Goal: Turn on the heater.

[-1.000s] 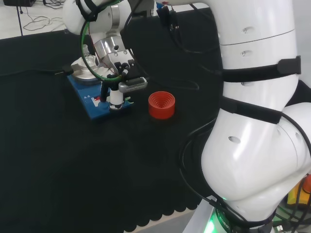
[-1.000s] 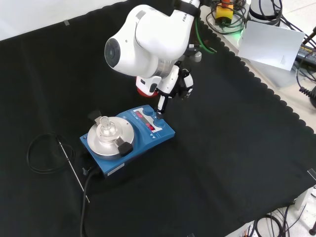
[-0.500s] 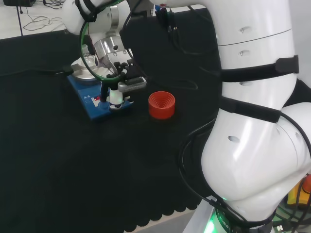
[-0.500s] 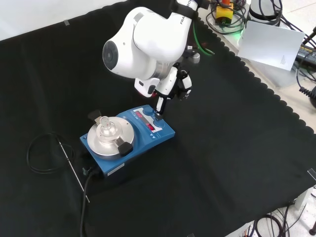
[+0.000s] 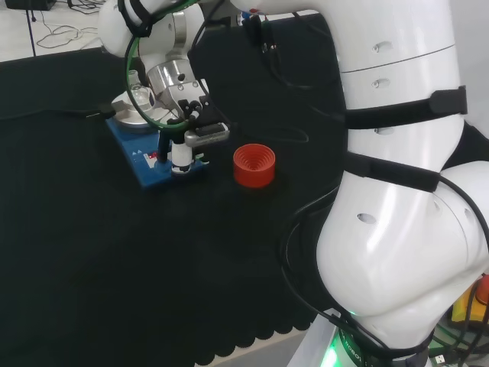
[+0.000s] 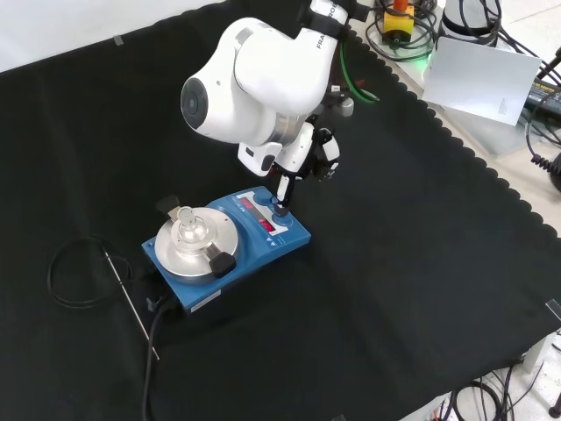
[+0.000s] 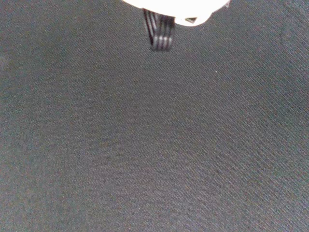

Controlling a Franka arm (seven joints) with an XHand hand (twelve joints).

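Head view, hand: the hand point(image 5: 183, 126) hangs over the near right corner of the heater point(image 5: 149, 157), fingers point(image 5: 181, 157) pointing down onto the blue control panel.
Head view, fingers: one finger reaches straight down to the panel; the others look partly folded beside it. Nothing is held. Whether the tip actually presses the panel or a knob is hard to tell from here.
Head view, heater: blue box with a round silver plate point(image 5: 130, 115), standing at the far left of the desk point(image 5: 114, 252).
Head view, neighbours: a red ribbed ring point(image 5: 254, 164) stands just right of the heater, apart from it.
Head view, open room: bare black cloth lies in front of the heater toward the scalloped near edge.
Front view, hand: the hand point(image 6: 302, 158) comes down under the big white link, one finger point(image 6: 281, 195) straight, its tip at the blue knob point(image 6: 280, 210) on the heater point(image 6: 254, 254) panel.
Front view, plate: a small clear glass piece point(image 6: 189, 230) sits on the silver plate.
Front view, cable: a black cable point(image 6: 74, 272) loops on the cloth left of the heater, with a thin rod point(image 6: 130, 303) beside it.
Front view, open room: wide bare cloth to the right and below the heater.
Wrist view: black cloth point(image 7: 154, 145), with a white part of the hand point(image 7: 174, 7) at the frame's edge.
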